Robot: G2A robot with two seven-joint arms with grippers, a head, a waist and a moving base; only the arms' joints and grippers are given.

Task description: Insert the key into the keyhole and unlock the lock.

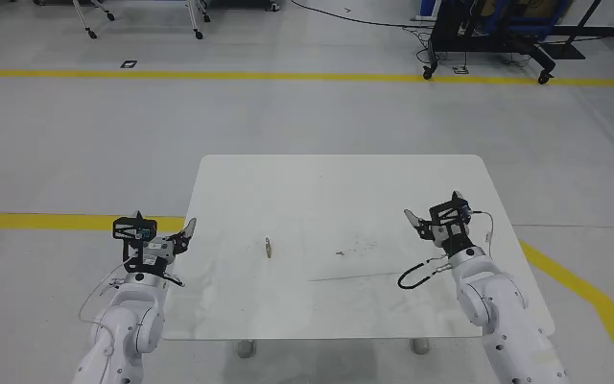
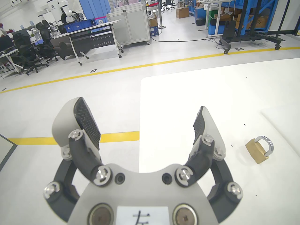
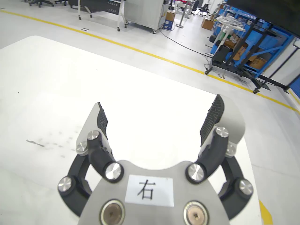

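Left gripper (image 2: pixel 141 118): jaws spread wide, nothing held, over the left edge of the white table (image 1: pixel 336 182).
Padlock (image 2: pixel 259 150): lying flat on the table near that gripper, toward mid-table, untouched.
Padlock build: boxy brass body, curved silvery shackle.
Right gripper (image 3: pixel 159 111): wide too, empty, well apart from the padlock.
Finger pads (image 2: pixel 86 120): black, ribbed.
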